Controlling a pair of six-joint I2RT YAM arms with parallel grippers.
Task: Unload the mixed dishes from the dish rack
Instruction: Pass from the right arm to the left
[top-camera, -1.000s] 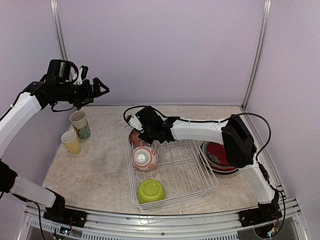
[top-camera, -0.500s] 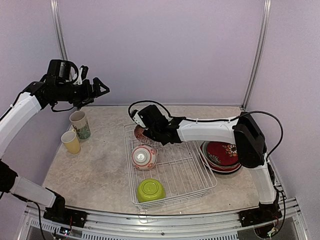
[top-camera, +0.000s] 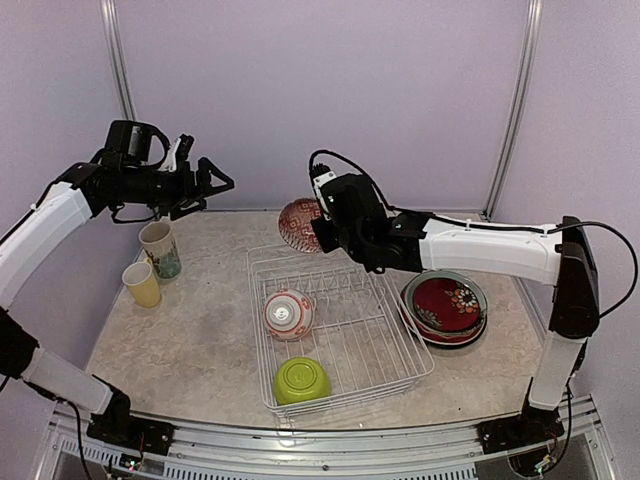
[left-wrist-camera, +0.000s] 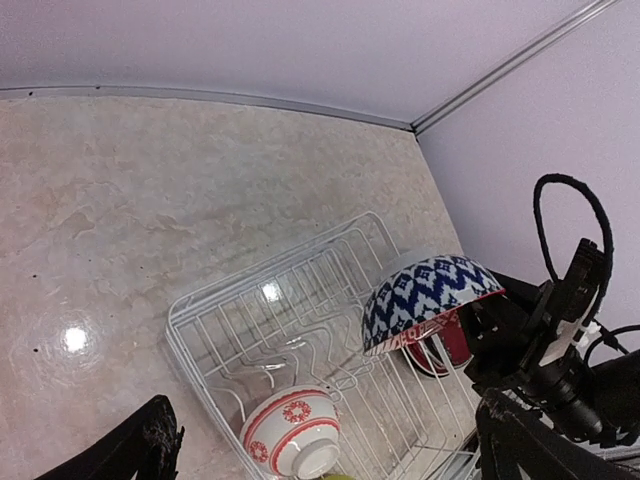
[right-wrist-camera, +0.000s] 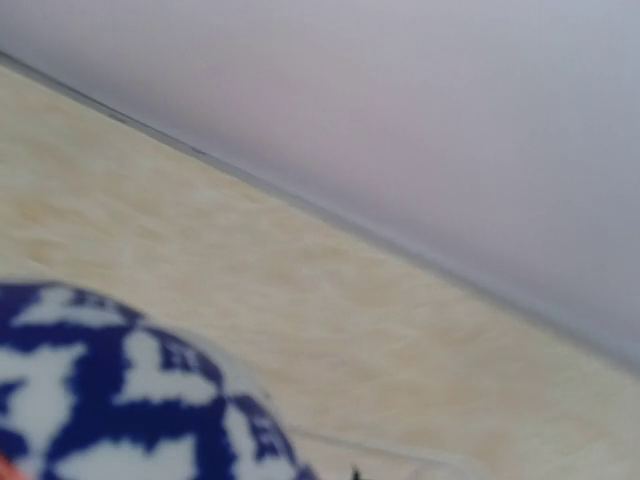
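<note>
Top external view: right gripper (top-camera: 318, 222) is clamped on the rim of the blue patterned bowl (top-camera: 299, 224), held tilted in mid-air at frame centre, over the far end of the dish rack (top-camera: 360, 345). Left gripper (top-camera: 213, 180), upper left, hangs in mid-air with fingers spread apart.

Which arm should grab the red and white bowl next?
Probably left. The left gripper is open and empty, and the red-white bowl lies on the left side of the dish rack. The right gripper is busy holding the blue zigzag bowl.
</note>
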